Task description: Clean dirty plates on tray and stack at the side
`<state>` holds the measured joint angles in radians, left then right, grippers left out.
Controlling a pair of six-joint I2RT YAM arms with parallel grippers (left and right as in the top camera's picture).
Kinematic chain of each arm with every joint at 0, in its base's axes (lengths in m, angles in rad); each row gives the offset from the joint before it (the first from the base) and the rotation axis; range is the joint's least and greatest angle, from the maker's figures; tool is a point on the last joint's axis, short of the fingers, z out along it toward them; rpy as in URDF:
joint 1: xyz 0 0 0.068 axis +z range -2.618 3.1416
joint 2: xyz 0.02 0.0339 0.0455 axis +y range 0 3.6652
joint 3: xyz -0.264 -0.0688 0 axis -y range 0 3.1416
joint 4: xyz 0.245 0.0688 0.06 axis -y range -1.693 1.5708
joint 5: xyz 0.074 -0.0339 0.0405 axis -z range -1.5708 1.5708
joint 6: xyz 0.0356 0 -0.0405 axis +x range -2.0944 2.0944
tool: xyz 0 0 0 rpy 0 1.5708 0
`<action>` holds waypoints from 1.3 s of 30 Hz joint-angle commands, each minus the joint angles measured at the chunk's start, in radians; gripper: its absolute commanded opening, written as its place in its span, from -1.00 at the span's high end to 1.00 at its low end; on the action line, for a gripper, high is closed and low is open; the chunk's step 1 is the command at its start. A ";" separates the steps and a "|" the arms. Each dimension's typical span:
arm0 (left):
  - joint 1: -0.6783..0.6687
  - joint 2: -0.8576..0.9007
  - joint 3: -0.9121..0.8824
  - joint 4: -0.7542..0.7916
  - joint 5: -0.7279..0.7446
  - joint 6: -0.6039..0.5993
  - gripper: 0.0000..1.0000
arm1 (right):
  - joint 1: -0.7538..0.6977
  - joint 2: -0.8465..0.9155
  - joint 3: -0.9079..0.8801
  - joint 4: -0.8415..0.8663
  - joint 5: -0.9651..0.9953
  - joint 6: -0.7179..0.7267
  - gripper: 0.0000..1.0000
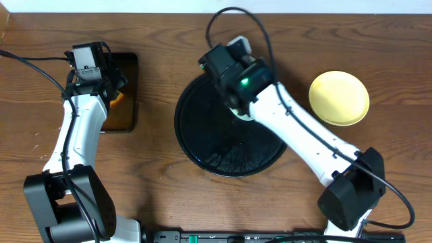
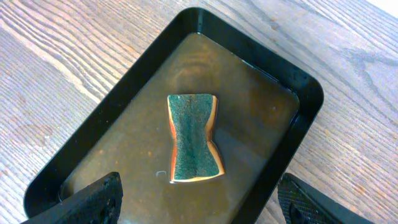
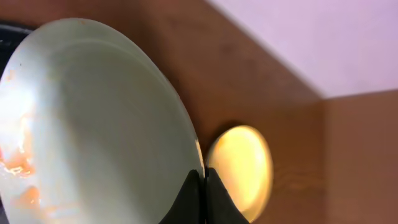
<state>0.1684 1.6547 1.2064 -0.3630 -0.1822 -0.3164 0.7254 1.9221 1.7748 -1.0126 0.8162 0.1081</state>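
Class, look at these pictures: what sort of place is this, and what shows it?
Probably a robotics lab bench staged for dishwashing: robot arms on a wooden table, a pan of brownish water with a sponge.

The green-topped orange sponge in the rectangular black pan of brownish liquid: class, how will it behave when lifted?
The green-topped orange sponge probably squashes when pinched; its waisted shape suggests soft foam. Lying in brownish liquid in the rectangular black pan, it is likely soaked: heavier than it looks, and dripping. Its rough green face should resist slipping.
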 commanded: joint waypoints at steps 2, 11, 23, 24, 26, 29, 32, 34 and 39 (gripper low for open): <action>0.001 0.004 -0.007 -0.003 -0.001 0.002 -0.61 | 0.084 0.000 0.009 0.053 0.258 -0.136 0.98; 0.001 0.004 -0.007 -0.003 -0.001 0.002 -0.61 | 0.175 0.000 0.009 0.116 0.391 -0.237 0.98; 0.001 0.004 -0.007 -0.003 -0.001 0.002 -0.61 | 0.185 0.000 0.009 0.119 0.356 -0.214 0.98; 0.001 0.004 -0.007 -0.003 -0.001 0.002 -0.61 | 0.179 0.000 0.009 0.109 0.267 -0.171 0.98; 0.001 0.004 -0.007 -0.003 -0.001 0.002 -0.61 | 0.165 0.000 0.010 0.080 0.108 -0.114 0.98; 0.001 0.004 -0.007 -0.003 -0.001 0.002 -0.61 | 0.118 0.000 0.009 0.023 -0.156 0.010 0.98; 0.001 0.004 -0.007 -0.003 -0.001 0.002 -0.61 | 0.029 0.001 0.004 -0.009 -0.442 0.105 0.98; 0.001 0.004 -0.007 -0.003 -0.001 0.002 -0.61 | -0.031 0.002 -0.003 -0.013 -0.577 0.105 0.98; 0.001 0.004 -0.007 -0.003 -0.001 0.002 -0.61 | -0.193 0.002 -0.034 -0.015 -0.760 0.105 0.98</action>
<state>0.1684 1.6547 1.2064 -0.3634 -0.1818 -0.3168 0.6098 1.9228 1.7664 -1.0271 0.2653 0.1661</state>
